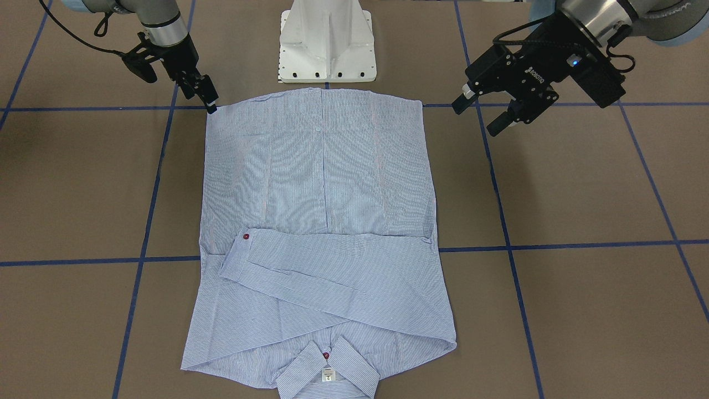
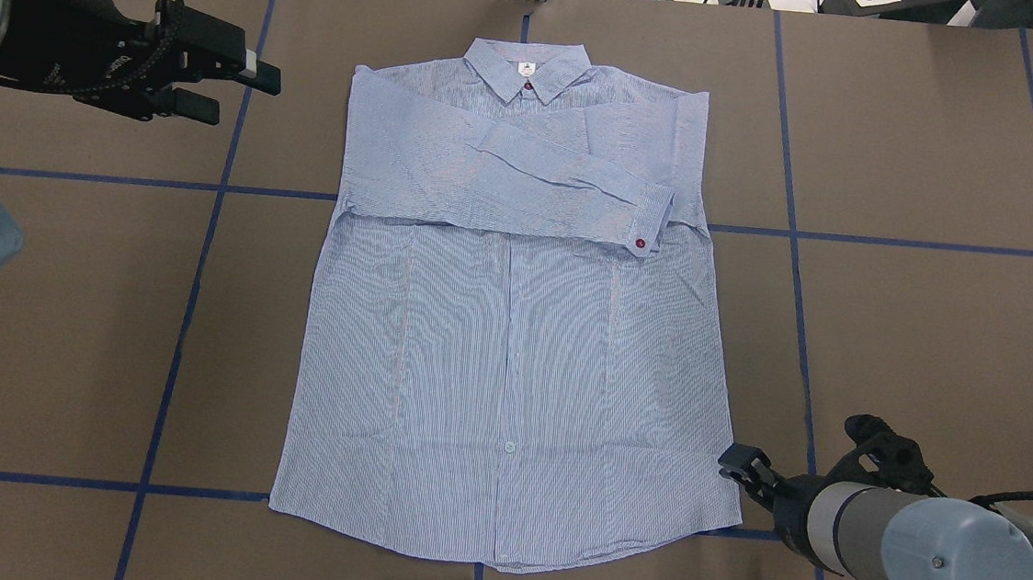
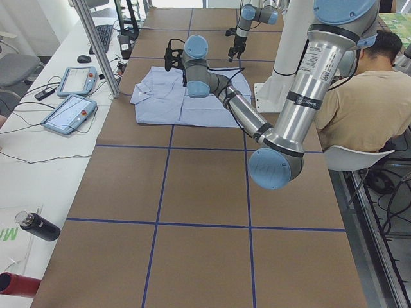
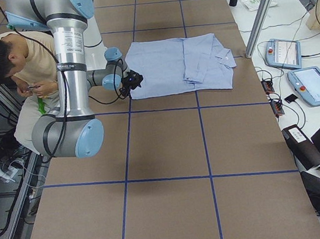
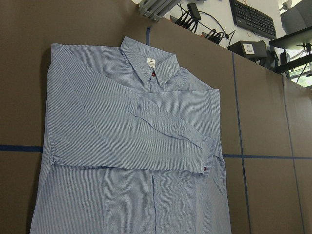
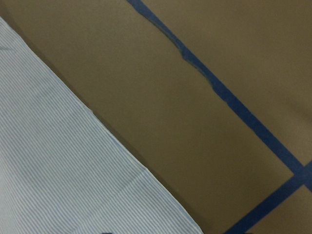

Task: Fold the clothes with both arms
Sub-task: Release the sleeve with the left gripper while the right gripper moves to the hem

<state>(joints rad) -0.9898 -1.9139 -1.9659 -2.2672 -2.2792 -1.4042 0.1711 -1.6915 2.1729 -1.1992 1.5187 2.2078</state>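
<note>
R pincer [image 1: 209, 104] at shirt [image 1: 321, 183] hem corner; L pincer [image 1: 477, 116] spread, off edge.

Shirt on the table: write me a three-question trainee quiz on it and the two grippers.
1. True or false: the shirt has its sleeves spread out sideways.
2. Of the left gripper and the right gripper, which is nearer the hem? A) left B) right
3. Fill in: the cuff button is ____ in colour.
Key: 1 false; 2 B; 3 red.
</note>
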